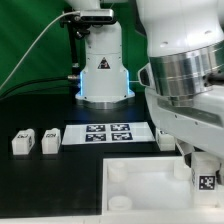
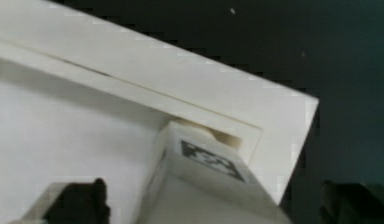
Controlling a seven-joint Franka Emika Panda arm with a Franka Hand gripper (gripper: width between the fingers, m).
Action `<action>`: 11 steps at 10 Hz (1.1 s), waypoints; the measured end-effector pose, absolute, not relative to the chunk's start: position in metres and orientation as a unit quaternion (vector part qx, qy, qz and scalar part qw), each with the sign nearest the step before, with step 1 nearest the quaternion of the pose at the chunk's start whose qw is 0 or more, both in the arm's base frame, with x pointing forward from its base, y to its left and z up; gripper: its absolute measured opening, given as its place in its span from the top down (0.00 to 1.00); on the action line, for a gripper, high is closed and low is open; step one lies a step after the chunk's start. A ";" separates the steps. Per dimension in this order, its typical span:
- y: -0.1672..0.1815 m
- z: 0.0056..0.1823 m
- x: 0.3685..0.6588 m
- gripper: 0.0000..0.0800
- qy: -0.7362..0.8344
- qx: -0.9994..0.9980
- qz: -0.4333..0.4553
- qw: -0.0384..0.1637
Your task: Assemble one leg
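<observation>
We see the gripper (image 1: pixel 203 172) low over the right side of the top (image 1: pixel 140 180), with a tagged leg (image 1: pixel 204 180) between its fingers, standing upright at the top's right corner. In the wrist view, the leg (image 2: pixel 210 160) stands by the top's (image 2: pixel 100 120) raised rim, with dark fingertips (image 2: pixel 79 200) on either side; the jaws look open around it. Two more legs (image 1: pixel 21 142) (image 1: pixel 49 140) lie on the table (image 1: pixel 50 190) at the left, beside the marker board (image 1: pixel 106 133).
</observation>
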State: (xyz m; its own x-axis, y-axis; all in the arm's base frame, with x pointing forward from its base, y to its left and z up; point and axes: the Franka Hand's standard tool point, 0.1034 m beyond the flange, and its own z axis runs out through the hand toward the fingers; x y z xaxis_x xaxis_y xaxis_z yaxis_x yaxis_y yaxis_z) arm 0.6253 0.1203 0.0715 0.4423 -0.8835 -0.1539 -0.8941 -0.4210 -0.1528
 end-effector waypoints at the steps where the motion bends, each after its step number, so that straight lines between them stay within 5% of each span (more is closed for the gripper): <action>1: 0.119 0.070 0.625 0.20 0.503 -0.858 0.022 0.106; 3: 0.118 0.069 0.625 0.19 0.398 -0.912 0.008 0.101; 6: 0.120 0.067 0.626 0.19 0.131 -0.989 -0.028 0.065; 8: 0.120 0.066 0.627 0.19 0.126 -0.989 -0.035 0.066; 9: 0.120 0.066 0.627 0.33 0.138 -0.988 -0.034 0.067; 10: 0.121 0.066 0.627 0.33 0.150 -0.986 -0.033 0.068; 11: 0.119 0.066 0.627 0.55 0.202 -0.977 -0.029 0.069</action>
